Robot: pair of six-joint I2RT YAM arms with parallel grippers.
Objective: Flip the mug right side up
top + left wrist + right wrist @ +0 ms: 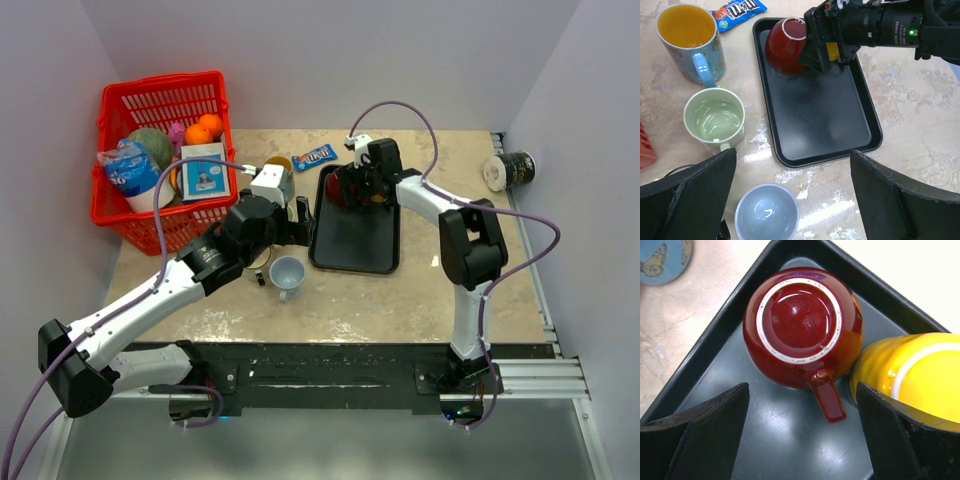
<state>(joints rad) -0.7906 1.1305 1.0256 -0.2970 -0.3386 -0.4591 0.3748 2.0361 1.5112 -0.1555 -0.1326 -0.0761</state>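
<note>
The right pincer (802,387) hangs spread wide above the glossy red ceramic mug (800,325), one finger to each side and neither touching it. This looks like lining up for a grasp rather than a hold.

The mug stands upside down in the far left corner of the flat black plastic tray (765,440). Its mouth is down, its unglazed foot ring faces up and its long axis is vertical. Its handle (827,397) juts toward the tray's bare middle, between the fingers. A yellow ribbed mug (920,370), also inverted, presses against its right side and crowds that finger's path.

The left pincer (792,155) is also spread and empty. It waits over the mottled beige worktop (920,115) near a pale blue mug (767,212), probably to stay clear.
</note>
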